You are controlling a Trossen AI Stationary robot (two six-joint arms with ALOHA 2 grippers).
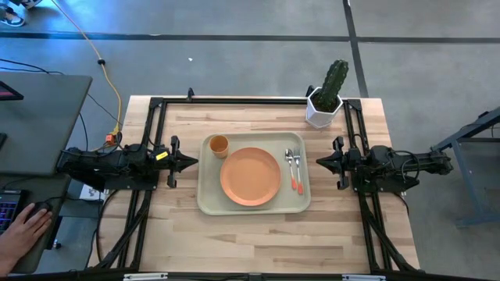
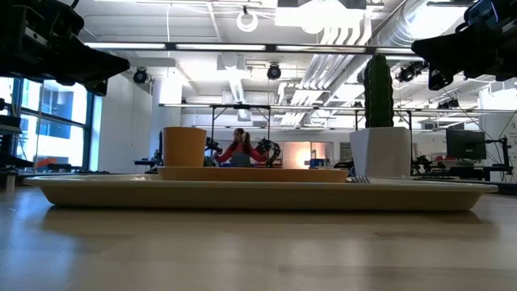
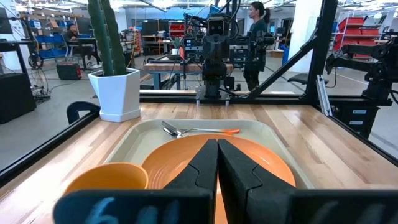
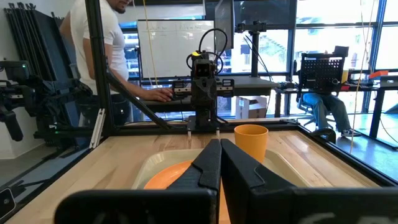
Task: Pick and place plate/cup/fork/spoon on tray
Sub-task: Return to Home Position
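The cream tray (image 1: 207, 204) lies at the table's middle. On it rest the orange plate (image 1: 250, 176), the orange cup (image 1: 219, 145) standing at its far left corner, and the fork (image 1: 298, 170) and spoon (image 1: 290, 163) side by side along its right side. My left gripper (image 1: 195, 162) is shut and empty, raised at the tray's left. My right gripper (image 1: 319, 162) is shut and empty, raised at the tray's right. The left wrist view shows the plate (image 3: 186, 158), cup (image 3: 109, 177) and cutlery (image 3: 193, 130); the right wrist view shows the cup (image 4: 250, 142).
A white pot with a green cactus (image 1: 324, 105) stands at the table's far right, behind the tray. Black frame rails (image 1: 156, 140) run along the table's left, right and far sides. A person's hand (image 1: 23, 230) rests on a desk left of the table.
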